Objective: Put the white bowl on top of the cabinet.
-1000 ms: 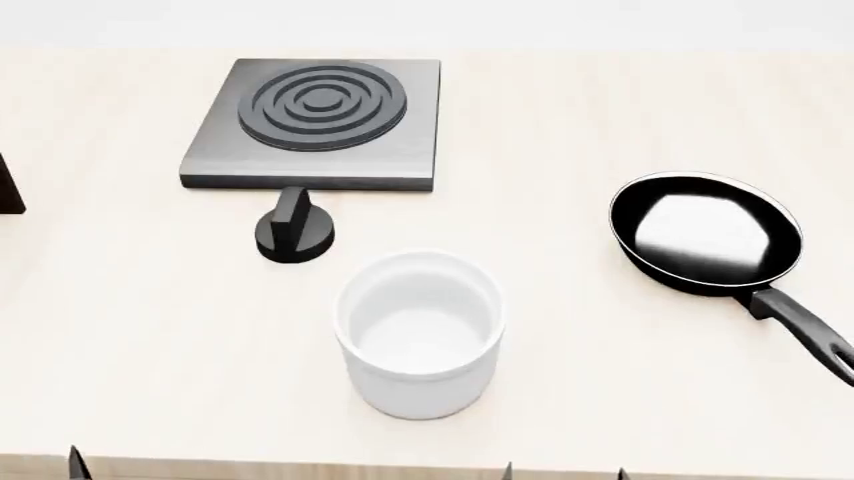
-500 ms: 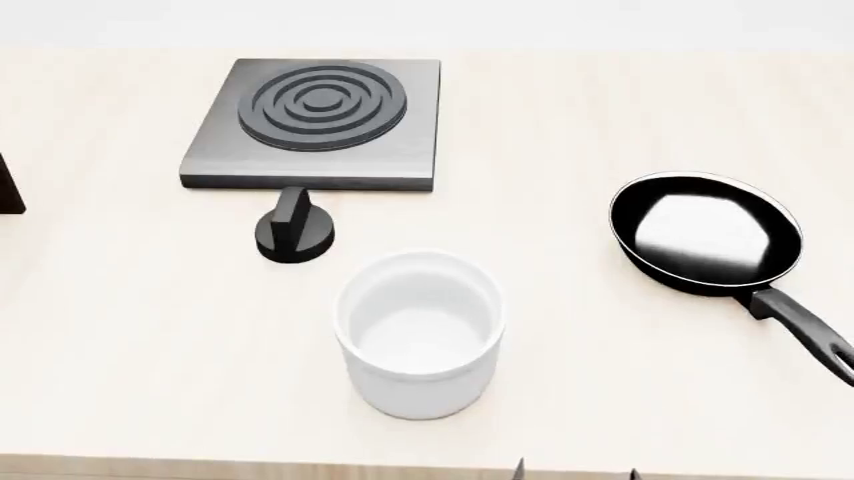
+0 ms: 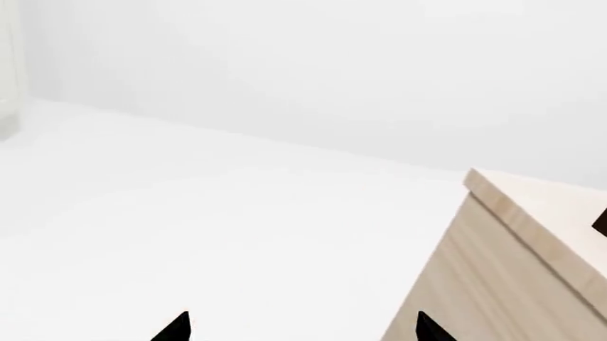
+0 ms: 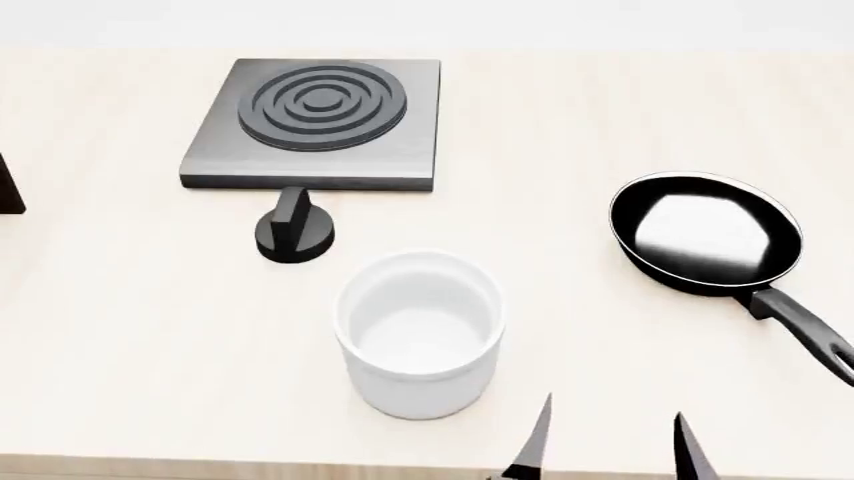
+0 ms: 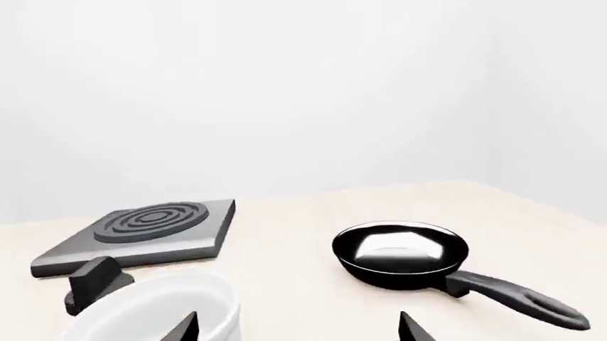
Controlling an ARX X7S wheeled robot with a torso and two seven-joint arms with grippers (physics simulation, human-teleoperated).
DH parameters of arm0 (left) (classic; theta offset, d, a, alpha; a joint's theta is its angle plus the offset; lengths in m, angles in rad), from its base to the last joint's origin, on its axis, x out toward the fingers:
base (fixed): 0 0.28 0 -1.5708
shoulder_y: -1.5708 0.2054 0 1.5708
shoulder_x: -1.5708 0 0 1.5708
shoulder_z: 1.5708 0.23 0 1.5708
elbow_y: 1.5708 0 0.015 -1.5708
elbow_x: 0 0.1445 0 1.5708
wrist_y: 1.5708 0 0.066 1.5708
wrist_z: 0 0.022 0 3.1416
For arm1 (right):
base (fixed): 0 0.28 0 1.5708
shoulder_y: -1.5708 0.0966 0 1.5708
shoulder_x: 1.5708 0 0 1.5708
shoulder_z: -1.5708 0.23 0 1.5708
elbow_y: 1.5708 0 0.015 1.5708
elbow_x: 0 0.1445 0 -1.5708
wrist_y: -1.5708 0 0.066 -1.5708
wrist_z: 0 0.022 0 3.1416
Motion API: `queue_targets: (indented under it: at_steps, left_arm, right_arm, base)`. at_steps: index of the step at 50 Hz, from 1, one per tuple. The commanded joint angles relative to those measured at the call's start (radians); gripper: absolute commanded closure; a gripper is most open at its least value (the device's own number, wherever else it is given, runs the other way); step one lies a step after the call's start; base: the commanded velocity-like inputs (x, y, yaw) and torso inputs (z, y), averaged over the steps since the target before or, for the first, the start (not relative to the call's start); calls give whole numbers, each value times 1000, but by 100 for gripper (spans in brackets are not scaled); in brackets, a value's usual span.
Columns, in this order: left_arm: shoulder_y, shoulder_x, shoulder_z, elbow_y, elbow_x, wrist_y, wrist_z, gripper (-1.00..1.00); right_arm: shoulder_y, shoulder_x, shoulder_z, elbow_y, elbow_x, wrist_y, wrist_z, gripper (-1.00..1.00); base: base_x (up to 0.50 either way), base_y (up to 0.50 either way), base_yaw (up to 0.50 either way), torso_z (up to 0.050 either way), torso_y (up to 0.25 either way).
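Bowl (image 4: 419, 335): sat untouched at frame centre; we hadn't gripped it.
Right claw (image 4: 607, 445): spread open, lower right.
Left claw (image 3: 301, 328): tips apart, empty.
Left: everything.

Right gripper (image 4: 607, 445) open, fingertips pointing up.
Left gripper (image 3: 301, 328) off the table, fingers parted.

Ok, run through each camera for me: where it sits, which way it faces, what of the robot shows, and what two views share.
Head view: high, looking down on the table, white bowl, stove plate and frying pan; right end effector tips show.
Left wrist view: beside the table's corner, facing white floor and wall; left end effector tips show.
Right wrist view: low, facing across the tabletop; fingertips show.
Shared by head and right wrist views: bowl, stove plate, pan, black knob.
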Motion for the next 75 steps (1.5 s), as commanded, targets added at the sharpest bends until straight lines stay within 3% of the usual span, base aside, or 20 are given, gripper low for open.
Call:
queue_targets:
  at_steps: [1, 13, 61, 75]
  left_arm:
    - [13, -15, 15, -4, -20, 17, -27, -100]
    - [21, -26, 25, -4, -32, 28, -41, -100]
    - [34, -59, 63, -21, -69, 63, -64, -100]
    - [33, -66, 72, -29, -79, 70, -65, -100]
  right_arm:
    - [17, 32, -26, -301, 4, 171, 56, -100]
    - [18, 47, -36, -421, 9, 207, 87, -100]
    - [24, 101, -69, -457, 55, 185, 131, -100]
    - [23, 113, -66, -464, 75, 178, 145, -100]
  base:
    - [0, 0, 0, 0, 0]
    - [0, 42, 0, 0, 0]
    - [0, 500, 0, 0, 0]
    - [72, 17, 0, 0, 0]
